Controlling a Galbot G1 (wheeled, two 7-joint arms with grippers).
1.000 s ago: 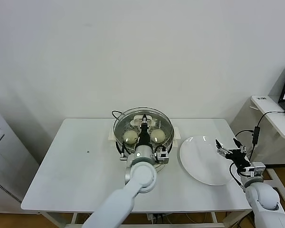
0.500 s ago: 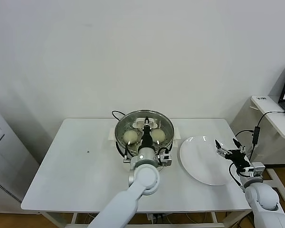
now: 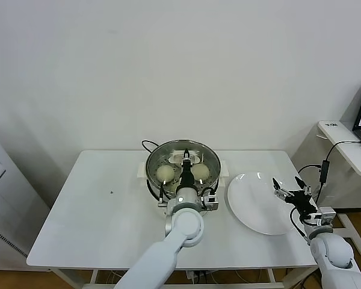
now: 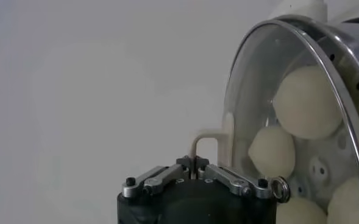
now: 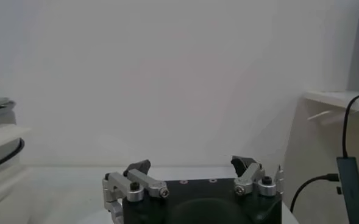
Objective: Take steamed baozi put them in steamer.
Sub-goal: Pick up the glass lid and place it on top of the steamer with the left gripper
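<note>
Left pincer (image 3: 186, 158) is closed on the handle of the glass lid (image 4: 211, 145), which has been lowered onto the steamer (image 3: 182, 162) since a second ago; the steamed baozi (image 3: 165, 173) are seen inside. Right pincer (image 3: 290, 191) is held open, empty, beside the white plate (image 3: 256, 205) on the counter (image 3: 96, 205).

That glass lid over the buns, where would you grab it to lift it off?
By its small white handle at the centre of the glass lid, coming in level from the side. The lid lies flat over the steamer, its dome smooth and wide, so the raised loop is the only graspable part. The left gripper is pinched on that handle now; the right gripper waits open beside the plate.
</note>
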